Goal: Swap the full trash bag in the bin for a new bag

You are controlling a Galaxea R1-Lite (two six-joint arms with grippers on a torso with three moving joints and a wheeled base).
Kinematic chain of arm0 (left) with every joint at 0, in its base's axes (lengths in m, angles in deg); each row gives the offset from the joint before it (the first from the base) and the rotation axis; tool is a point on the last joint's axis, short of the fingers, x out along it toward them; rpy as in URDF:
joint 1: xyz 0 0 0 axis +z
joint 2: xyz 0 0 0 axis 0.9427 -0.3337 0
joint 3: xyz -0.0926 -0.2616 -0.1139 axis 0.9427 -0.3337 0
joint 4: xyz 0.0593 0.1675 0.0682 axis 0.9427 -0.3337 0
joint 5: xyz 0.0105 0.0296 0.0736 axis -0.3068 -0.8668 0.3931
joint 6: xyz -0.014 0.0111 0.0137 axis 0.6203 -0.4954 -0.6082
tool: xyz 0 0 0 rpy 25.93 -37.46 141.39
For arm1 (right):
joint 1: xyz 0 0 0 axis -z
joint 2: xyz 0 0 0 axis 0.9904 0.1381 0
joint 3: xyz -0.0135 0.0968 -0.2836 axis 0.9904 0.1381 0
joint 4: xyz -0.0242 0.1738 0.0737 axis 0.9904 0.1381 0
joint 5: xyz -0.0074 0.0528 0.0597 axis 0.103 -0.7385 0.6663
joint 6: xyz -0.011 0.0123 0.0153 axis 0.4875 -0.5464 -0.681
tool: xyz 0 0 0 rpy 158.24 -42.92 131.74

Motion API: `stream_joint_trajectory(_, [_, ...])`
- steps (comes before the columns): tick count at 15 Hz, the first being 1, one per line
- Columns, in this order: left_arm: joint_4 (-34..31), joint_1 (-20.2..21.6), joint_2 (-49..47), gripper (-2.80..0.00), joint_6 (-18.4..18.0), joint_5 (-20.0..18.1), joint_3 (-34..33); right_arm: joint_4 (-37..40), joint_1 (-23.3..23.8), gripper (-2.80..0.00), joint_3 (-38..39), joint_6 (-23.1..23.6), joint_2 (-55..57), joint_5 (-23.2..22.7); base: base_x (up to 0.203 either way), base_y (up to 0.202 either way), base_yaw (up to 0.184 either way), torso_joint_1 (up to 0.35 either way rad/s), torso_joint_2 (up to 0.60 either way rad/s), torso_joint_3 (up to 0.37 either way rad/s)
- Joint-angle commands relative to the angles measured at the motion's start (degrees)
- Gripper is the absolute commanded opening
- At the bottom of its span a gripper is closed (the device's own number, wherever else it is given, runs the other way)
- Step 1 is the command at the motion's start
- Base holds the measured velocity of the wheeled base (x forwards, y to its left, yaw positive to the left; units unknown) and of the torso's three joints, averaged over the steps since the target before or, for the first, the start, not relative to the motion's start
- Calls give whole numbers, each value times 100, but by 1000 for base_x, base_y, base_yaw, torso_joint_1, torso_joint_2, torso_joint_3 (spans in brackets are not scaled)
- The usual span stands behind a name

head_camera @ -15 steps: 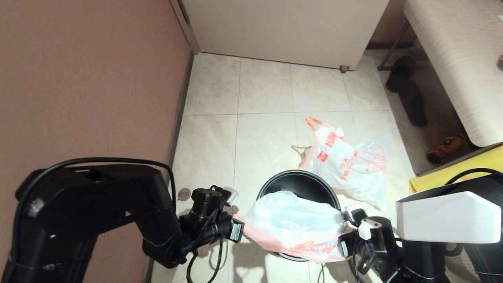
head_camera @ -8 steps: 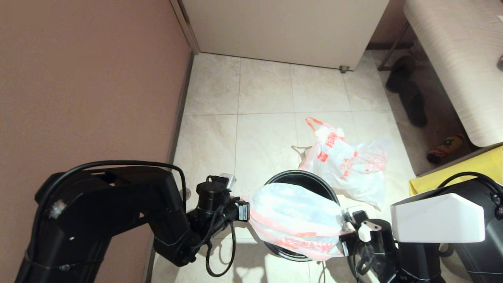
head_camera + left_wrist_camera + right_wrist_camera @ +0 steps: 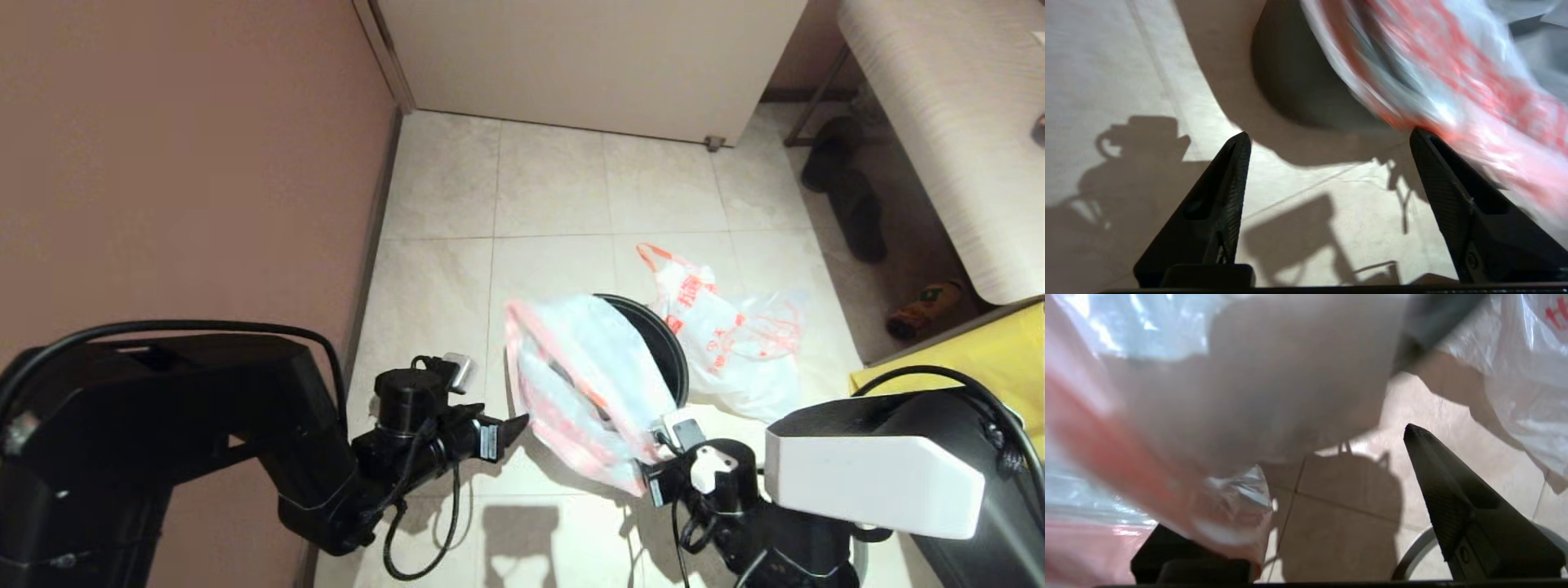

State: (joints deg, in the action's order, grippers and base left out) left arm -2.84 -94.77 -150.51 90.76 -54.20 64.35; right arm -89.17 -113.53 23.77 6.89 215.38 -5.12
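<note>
Draping over the bin (image 3: 657, 347), new bag (image 3: 571, 384) between both grippers, left gripper (image 3: 516, 425) apart, right gripper (image 3: 657, 478) apart

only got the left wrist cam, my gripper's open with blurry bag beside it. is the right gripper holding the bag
Observer: No. The right gripper is open; the new bag is only draped over one side of it.
Operator: is that bag in the bin
Observer: Not seated. It hangs over the near-left side of the bin, mostly outside.
Operator: wheres the full one
Observer: The full trash bag lies on the floor just beyond the bin, to the robot's right.
</note>
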Motion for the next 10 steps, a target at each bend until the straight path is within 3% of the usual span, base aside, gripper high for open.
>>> stream_joint_trajectory(1, [23,273,342,0,-192,-189,-144,170,-83,0,-494,22,-60,-15,0,0,0,0,0,0])
stream_joint_trajectory(5, [-399,686,437,0,-452,-388,13,1512,-121,0,-1856,62,-165,-206,0,0,0,0,0,0])
stream_joint_trajectory(8, [-409,724,554,0,-452,-417,17,1470,-191,0,-1195,19,-680,-283,0,0,0,0,0,0])
stream_joint_trajectory(10, [-443,745,739,0,-364,-457,81,1247,-229,0,-569,-111,-1099,-606,0,0,0,0,0,0])
